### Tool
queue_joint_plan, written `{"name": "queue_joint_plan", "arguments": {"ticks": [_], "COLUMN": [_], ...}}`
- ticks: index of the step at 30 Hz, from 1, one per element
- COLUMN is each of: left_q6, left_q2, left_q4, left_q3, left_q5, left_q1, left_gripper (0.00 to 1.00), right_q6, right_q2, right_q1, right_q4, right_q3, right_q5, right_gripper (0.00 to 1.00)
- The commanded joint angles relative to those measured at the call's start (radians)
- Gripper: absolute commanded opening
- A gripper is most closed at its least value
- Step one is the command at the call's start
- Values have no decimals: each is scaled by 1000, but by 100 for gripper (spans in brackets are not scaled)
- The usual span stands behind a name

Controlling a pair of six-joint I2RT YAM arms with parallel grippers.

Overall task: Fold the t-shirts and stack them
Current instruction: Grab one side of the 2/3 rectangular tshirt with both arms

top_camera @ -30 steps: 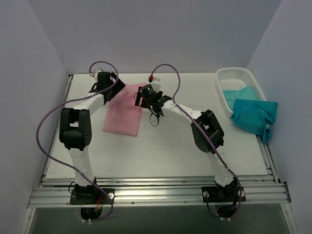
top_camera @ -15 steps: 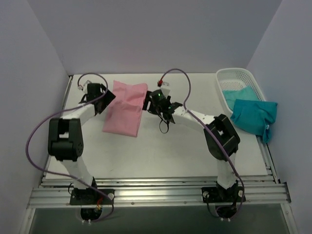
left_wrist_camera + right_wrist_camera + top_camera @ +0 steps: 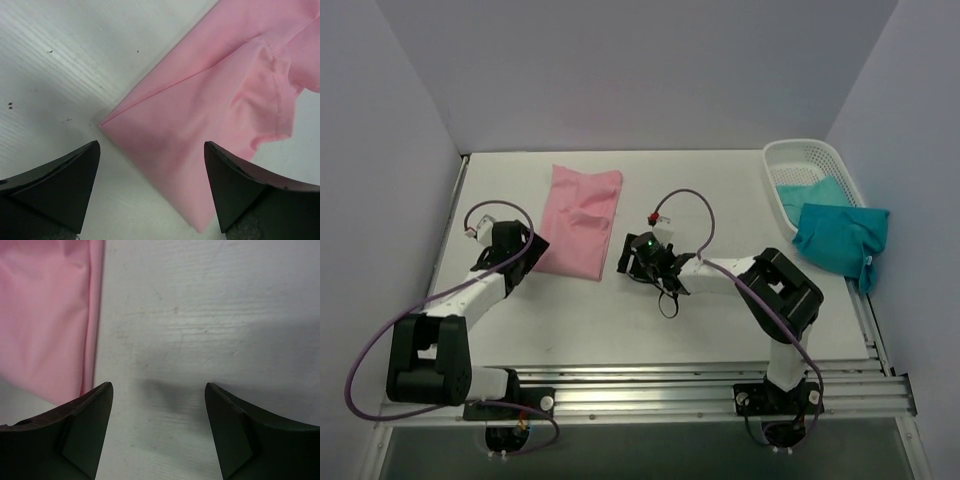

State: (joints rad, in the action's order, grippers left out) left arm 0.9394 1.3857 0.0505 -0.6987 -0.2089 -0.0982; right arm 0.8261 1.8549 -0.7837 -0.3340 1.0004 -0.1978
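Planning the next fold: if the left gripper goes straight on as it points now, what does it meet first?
The pink t-shirt: its folded corner lies just ahead of the open left gripper, between its fingers. Height above it is unclear.

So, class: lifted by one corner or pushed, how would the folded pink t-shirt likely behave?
Probably floppy: the pink t-shirt lies flat in soft, wrinkled layers, so lifted by a corner it would likely drape and unfold. Likely light, as it looks like thin cloth. Pushed, it would probably bunch rather than slide whole.
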Motion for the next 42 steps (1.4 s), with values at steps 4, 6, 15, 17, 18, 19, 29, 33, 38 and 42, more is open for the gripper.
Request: {"name": "queue_joint_plan", "arguments": {"ticks": [4,6,15,17,18,19,29,33,38,42], "left_q6": [39,47,61,70,71,78,88,84,84,85], "left_q2": [-115,-143,-99,-57,-45,-18,84,110,128,136], "left_q4": [-3,-15,-141,-164,-188,-198,-305,-337,-351,-359], "left_q3": [85,122,189,194,194,194,189,189,185,183], "left_q5": [-78,-83,-67,-57,-50,-44,-20,-3,12,23], "left_q1": [-15,-15,-14,-11,-11,-9,3,3,6,6], "left_gripper": [93,93,93,93,93,92,84,70,55,35], "right_q6": [74,80,77,76,76,76,73,70,71,70], "right_q2": [-7,16,115,141,148,156,222,231,251,260], "right_q1": [-113,-144,-169,-166,-164,-161,-138,-124,-112,-104], "right_q4": [-115,-125,-138,-137,-135,-137,-157,-169,-181,-181], "right_q3": [7,30,109,121,133,138,168,165,164,164], "right_q5": [3,-3,-12,-14,-9,-6,26,38,63,72], "right_gripper": [69,69,68,68,68,68,43,33,16,0]}}
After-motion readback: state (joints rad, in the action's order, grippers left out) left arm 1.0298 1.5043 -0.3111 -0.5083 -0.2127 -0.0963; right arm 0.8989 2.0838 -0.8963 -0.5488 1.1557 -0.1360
